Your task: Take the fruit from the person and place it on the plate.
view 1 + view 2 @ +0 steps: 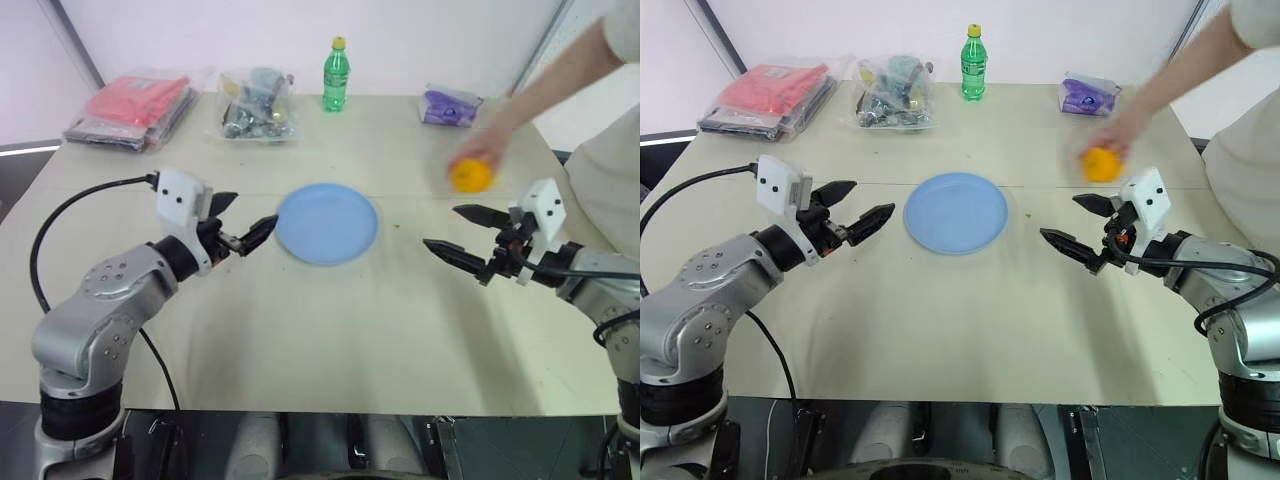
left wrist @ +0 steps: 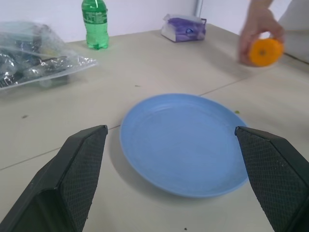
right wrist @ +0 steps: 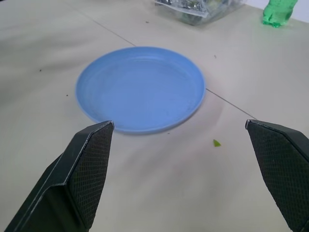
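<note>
Fruit: you see a smooth, roundish yellow-orange fruit (image 1: 471,175) held in the person's hand (image 1: 484,146), above the table's right side.
Person: a bare arm reaches in from the far right corner; pale clothing shows at the right edge.
Plate: a round, flat, plain light-blue plate (image 1: 327,223) with a shallow raised rim lies bare at the middle of the table.
Table: your work surface is a matte beige table (image 1: 300,340) with a thin seam running across it and a few dark specks; a small green scrap lies just beside the plate on its right.
Far edge: a green plastic bottle (image 1: 336,74) with a yellow cap stands upright; left of it sits a clear bag of dark metal parts (image 1: 256,104), further left a clear bag of red cloth (image 1: 133,108), and right of the bottle a small purple packet (image 1: 450,106).
Room: a pale wall stands behind the table.
Left gripper: your left gripper (image 1: 232,219) has its black textured fingers spread wide, holding nothing, just left of the plate and pointing at it.
Right gripper: your right gripper (image 1: 454,232) is spread wide too and empty, right of the plate.
Fruit to right gripper: the fruit hangs near it, just beyond its far finger and apart from it, not between the fingers.
</note>
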Tool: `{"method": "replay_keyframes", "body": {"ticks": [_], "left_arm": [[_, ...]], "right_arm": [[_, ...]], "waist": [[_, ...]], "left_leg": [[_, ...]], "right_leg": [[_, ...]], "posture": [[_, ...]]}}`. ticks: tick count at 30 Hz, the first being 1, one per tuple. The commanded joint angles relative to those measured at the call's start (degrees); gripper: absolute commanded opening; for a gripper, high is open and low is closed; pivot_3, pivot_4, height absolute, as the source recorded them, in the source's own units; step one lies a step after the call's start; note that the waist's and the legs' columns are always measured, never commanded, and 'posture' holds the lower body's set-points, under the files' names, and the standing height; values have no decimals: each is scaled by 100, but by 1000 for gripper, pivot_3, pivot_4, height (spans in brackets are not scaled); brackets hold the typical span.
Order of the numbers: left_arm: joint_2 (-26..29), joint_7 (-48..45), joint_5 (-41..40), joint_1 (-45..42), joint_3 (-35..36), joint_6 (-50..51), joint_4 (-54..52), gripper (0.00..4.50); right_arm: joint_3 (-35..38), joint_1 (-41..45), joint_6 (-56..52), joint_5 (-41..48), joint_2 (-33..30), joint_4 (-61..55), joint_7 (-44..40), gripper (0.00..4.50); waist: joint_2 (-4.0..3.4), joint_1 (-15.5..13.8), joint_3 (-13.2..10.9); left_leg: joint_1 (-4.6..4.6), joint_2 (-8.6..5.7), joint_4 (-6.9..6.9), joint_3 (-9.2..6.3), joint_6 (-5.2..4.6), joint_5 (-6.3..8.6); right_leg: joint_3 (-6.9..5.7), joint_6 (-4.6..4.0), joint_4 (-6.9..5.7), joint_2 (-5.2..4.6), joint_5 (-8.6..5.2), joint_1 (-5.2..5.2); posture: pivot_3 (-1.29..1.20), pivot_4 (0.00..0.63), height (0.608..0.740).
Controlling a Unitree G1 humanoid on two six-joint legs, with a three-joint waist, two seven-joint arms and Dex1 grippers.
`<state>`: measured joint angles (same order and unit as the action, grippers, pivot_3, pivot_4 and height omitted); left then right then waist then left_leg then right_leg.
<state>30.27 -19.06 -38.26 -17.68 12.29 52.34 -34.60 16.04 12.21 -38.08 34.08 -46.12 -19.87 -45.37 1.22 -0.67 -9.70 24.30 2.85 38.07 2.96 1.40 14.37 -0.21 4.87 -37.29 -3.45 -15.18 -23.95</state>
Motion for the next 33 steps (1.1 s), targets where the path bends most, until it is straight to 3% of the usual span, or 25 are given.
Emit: {"method": "replay_keyframes", "body": {"ticks": [1, 33], "left_arm": [[-28, 84, -100, -17, 132, -63, -221, 4430], [-79, 225, -279, -91, -3, -104, -185, 4430]], "right_arm": [[161, 108, 47, 72, -91, -50, -30, 4500], [319, -46, -213, 213, -148, -355, 137, 4500]], "waist": [[0, 1, 0], [0, -1, 0]], "left_leg": [[0, 0, 0, 0, 0, 0], [0, 0, 0, 1, 0, 0]], "right_leg": [[0, 0, 0, 0, 0, 0], [0, 0, 0, 0, 0, 0]], "posture": [[0, 150, 731], [0, 150, 731]]}}
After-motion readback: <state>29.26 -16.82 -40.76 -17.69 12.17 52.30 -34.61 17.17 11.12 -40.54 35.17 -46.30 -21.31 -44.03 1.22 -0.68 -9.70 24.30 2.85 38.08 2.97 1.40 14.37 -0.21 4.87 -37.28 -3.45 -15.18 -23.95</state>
